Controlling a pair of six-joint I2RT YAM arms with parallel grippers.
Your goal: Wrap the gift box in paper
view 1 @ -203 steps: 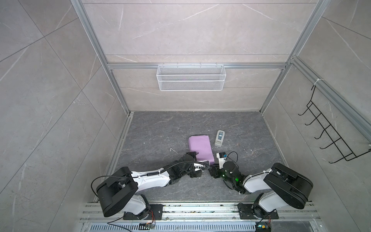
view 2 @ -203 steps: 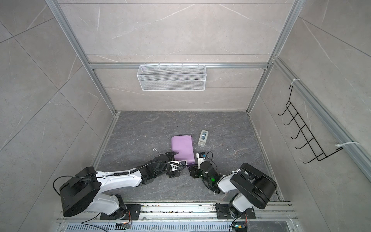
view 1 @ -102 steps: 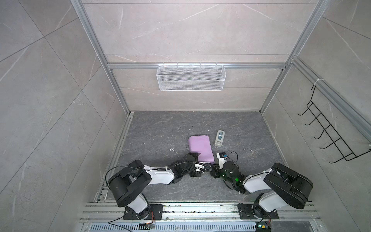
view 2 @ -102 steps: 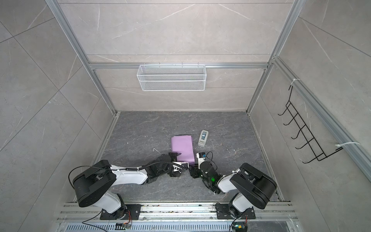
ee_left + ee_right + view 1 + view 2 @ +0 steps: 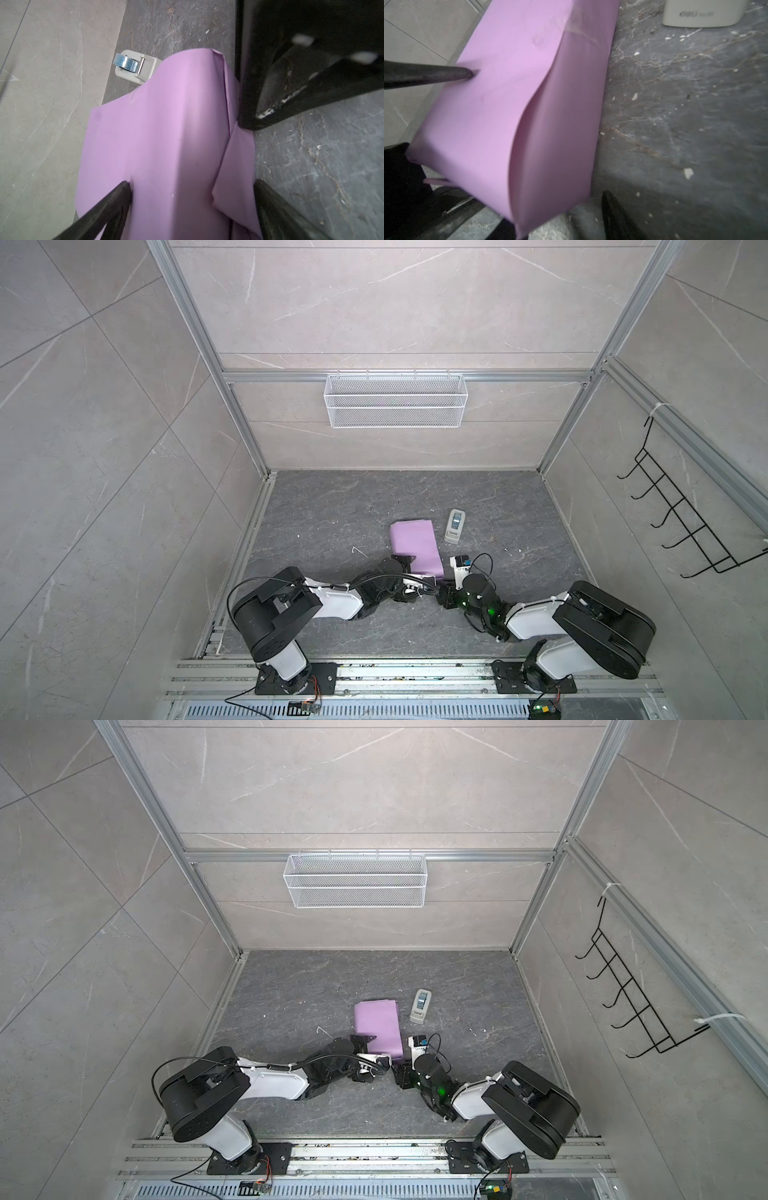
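1. The thin, smooth lilac-purple paper [image 5: 415, 545] lies folded into an oblong, boxy bundle on the dark grey, veined counter [image 5: 332, 510]; the gift box is covered from view.
2. One flap overlaps loosely, its edge bulging.
3. The left tool [image 5: 191, 182] is spread, its black tapered fingers [image 5: 108, 203] astride the bundle's near end.
4. The right tool [image 5: 538, 133] is spread too: one fingertip [image 5: 463, 72] rests on the top face, the other clear beside it.
5. A grey-white plastic tape dispenser [image 5: 454, 525] with a blue roll stands just beside the paper.
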